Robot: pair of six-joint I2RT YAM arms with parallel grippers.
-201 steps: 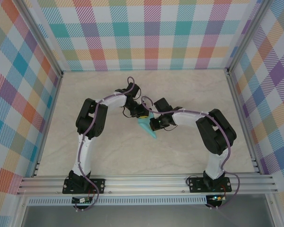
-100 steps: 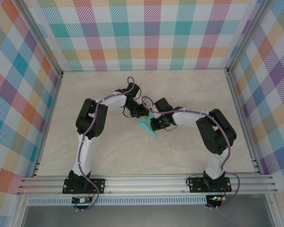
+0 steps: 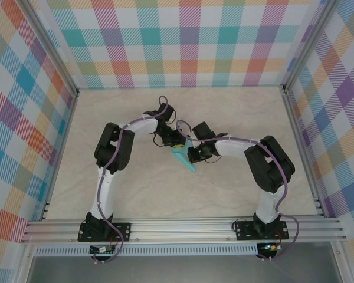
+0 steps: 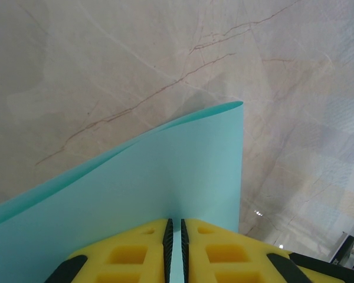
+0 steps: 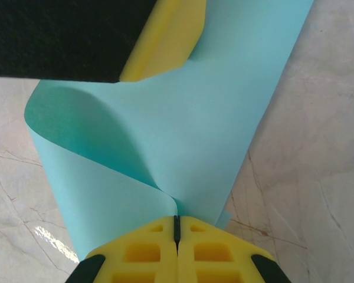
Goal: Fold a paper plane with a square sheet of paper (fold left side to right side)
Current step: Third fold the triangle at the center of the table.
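The paper plane (image 3: 184,159) lies near the middle of the desk (image 3: 236,118), caught between the two arms where their wrists meet. Its narrow tip points toward the near edge, and its wider end sits under the left pincer (image 3: 178,143) and just beside the right pincer (image 3: 190,154).

From the left wrist, the left pincer (image 4: 175,227) has its yellow pads drawn almost together, pressing on the paper plane (image 4: 165,183) from above with nothing nipped in the slit. The paper rises away from them as a smooth, bowed flap lifted off the desk (image 4: 106,65).

From the right wrist, the right pincer (image 5: 177,227) is fully closed, its pads meeting on a rolled-over edge of the paper plane (image 5: 212,112). A yellow pad (image 5: 168,35) of the other pincer presses the far end.

The paper is plain, matte, light turquoise and unmarked. It curls softly here rather than being creased flat.

From above, the wrists cover the paper's wide end, and the grip point is too small to make out. Both wrist views cut the paper off at the frame edges. Plaid walls (image 3: 189,41) enclose the desk.
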